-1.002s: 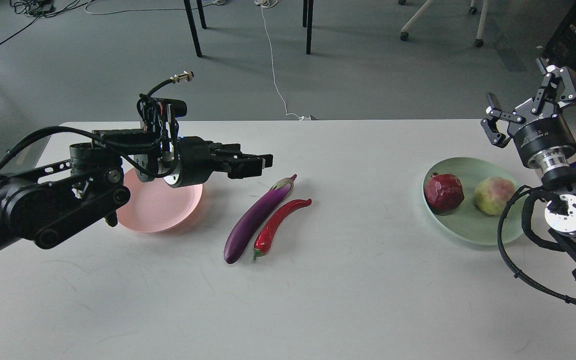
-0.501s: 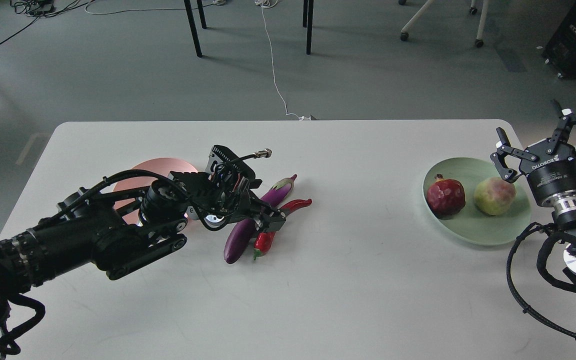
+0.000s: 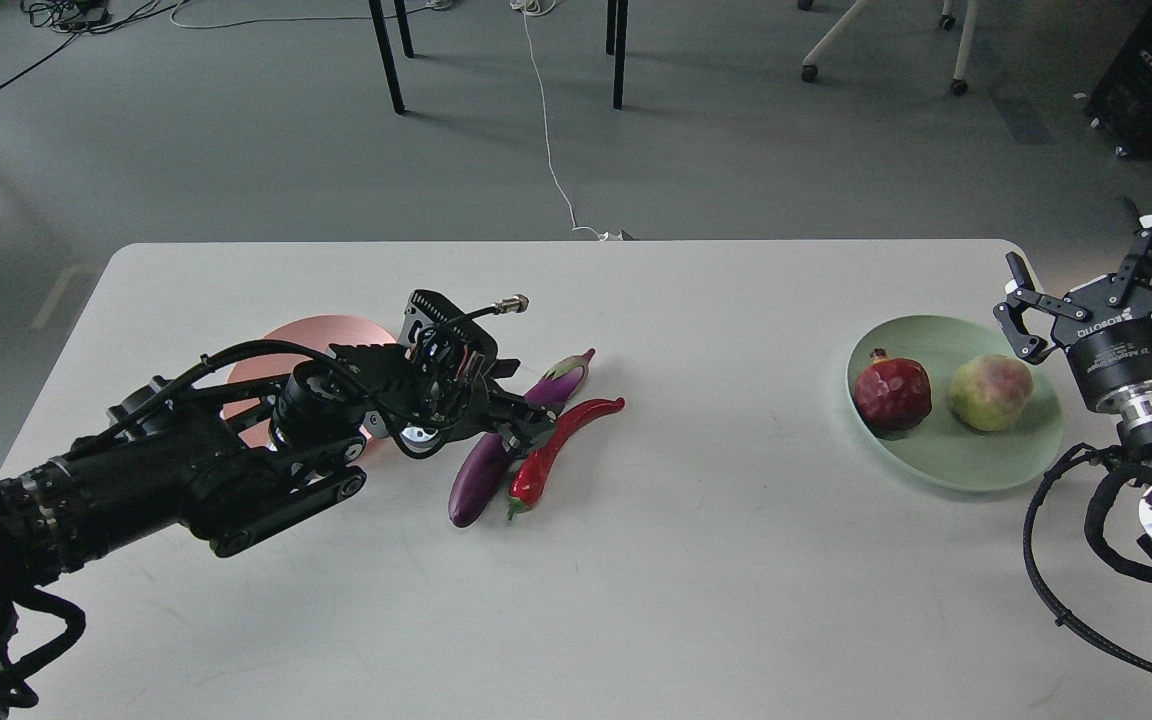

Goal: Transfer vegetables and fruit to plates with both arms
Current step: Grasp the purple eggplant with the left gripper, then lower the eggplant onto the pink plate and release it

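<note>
Currently my left gripper (image 3: 526,432) is down on the white table (image 3: 696,560), over the middle of the long glossy purple eggplant (image 3: 481,470). Its fingers are dark and bunched together from here; I cannot tell how far apart they sit or whether they have the eggplant yet.

Eggplant lies diagonally at table centre, cap toward the far right. Curved glossy red chili pepper (image 3: 561,445) lies just beside it on the right, touching or nearly so along its length. Round pale pink plastic plate (image 3: 321,330) is to the left, mostly hidden behind my left arm.

Right side: round dark red pomegranate (image 3: 892,389) and bumpy pale green fruit with a pink blush (image 3: 989,392) already sit on the round pale mint green plate (image 3: 946,465). My right gripper (image 3: 1101,290) hangs above that plate's far right edge, fingers spread wide, empty.

Judgement: fruit half done, vegetables both still on the table.

Risks:
- Chili so close that a finger may catch it and drag or pinch both.
- Eggplant looks glossy and rounded; an off-centre grip could let it swivel or slip out on lifting.
- Arm covers the pink plate, so judging the drop point will be awkward.
</note>
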`<state>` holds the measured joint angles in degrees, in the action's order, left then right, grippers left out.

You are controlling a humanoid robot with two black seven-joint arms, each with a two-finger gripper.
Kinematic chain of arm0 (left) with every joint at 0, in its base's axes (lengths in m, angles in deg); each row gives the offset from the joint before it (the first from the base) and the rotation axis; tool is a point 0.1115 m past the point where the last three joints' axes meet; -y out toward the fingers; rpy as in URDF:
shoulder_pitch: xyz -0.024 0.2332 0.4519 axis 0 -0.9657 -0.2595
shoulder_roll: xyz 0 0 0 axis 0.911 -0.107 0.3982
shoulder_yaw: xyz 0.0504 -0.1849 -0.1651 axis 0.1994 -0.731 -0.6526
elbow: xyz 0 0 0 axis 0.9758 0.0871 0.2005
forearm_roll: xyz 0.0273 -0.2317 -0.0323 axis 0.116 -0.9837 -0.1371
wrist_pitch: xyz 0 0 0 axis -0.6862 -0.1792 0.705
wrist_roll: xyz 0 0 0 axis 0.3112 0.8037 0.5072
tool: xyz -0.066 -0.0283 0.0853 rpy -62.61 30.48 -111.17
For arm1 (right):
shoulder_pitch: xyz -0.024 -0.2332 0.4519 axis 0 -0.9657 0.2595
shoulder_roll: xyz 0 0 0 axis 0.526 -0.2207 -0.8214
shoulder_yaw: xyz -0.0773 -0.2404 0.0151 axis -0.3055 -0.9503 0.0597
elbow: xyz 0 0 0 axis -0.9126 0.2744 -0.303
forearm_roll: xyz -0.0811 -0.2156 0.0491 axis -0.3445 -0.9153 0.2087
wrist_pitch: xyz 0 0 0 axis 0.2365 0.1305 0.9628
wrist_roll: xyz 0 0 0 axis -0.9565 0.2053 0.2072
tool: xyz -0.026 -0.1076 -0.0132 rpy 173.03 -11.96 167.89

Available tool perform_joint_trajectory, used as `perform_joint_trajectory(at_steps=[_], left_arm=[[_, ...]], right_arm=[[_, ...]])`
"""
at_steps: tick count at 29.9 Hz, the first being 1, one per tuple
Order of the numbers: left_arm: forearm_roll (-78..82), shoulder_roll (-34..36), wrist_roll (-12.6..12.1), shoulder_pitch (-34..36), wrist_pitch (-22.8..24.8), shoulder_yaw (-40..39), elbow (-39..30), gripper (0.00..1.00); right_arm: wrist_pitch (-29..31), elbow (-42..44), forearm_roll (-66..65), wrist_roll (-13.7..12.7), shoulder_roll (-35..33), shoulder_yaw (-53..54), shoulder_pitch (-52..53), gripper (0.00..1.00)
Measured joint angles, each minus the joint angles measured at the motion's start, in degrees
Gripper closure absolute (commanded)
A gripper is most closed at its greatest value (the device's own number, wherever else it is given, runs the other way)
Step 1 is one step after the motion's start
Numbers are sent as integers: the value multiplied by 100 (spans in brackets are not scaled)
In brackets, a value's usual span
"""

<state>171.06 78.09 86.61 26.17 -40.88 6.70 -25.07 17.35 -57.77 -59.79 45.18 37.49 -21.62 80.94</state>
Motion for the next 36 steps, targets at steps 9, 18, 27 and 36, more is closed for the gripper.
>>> perform_joint_trajectory(at_steps=[9,18,27,36], left_arm=[[50,-23,13,-73,44,31,18,58],[31,-46,3,-205,51,24,154,58],[10,89,9,-239,24,8,164,79],[-356,734,39,-44,19,-280,-409,77]], right_arm=[[0,24,-3,0,6,2,-1,1],[0,24,-3,0,3,-3,-17,1],[0,2,-3,0,59,-27,-10,1],[0,2,-3,0,2,12,-1,1]])
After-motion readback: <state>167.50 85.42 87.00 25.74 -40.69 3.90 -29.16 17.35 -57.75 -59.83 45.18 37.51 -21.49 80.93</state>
